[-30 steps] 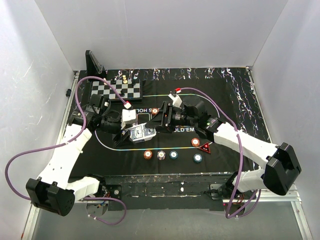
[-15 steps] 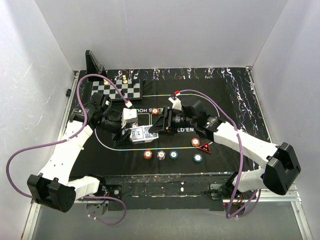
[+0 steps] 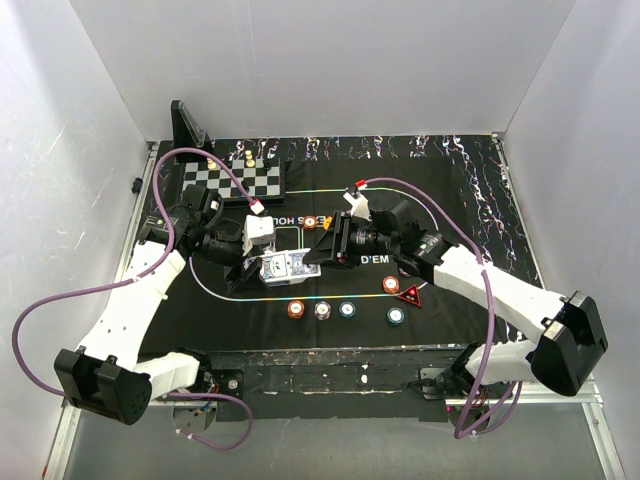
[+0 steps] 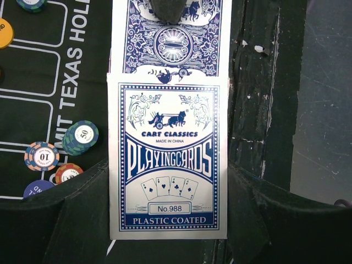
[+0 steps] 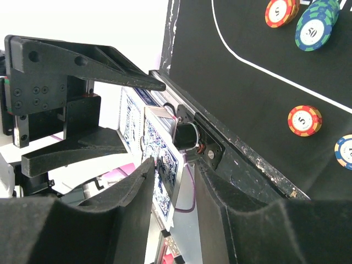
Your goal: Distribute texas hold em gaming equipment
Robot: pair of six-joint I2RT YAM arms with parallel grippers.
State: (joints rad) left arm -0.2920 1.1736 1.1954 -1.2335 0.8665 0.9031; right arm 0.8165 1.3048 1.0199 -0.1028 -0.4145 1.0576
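Observation:
My left gripper (image 3: 258,266) is shut on a white-and-blue playing-card box (image 4: 168,165), held above the mat. Blue-patterned-back cards (image 4: 171,41) stick out of its open end. My right gripper (image 3: 323,247) is open, with its jaws on either side of these cards (image 5: 165,165). One fingertip (image 4: 168,6) rests on the card back and the other stands off with a gap. Poker chips lie in a row near the front: orange (image 3: 295,308), white-pink (image 3: 322,309), teal (image 3: 346,309). A red chip (image 3: 391,285), a red triangular marker (image 3: 411,295) and another teal chip (image 3: 397,316) lie to the right.
The chessboard (image 3: 232,181) with its pieces stands at the back left, with a black stand (image 3: 188,127) behind it. An orange chip (image 3: 309,222) lies on the black Hold'em mat (image 3: 470,200) behind the grippers. Purple cables loop over both arms.
My left gripper has held the box in about the same place. My right gripper has closed in on the box's open end, then shifted a little right. Cards now stick out.

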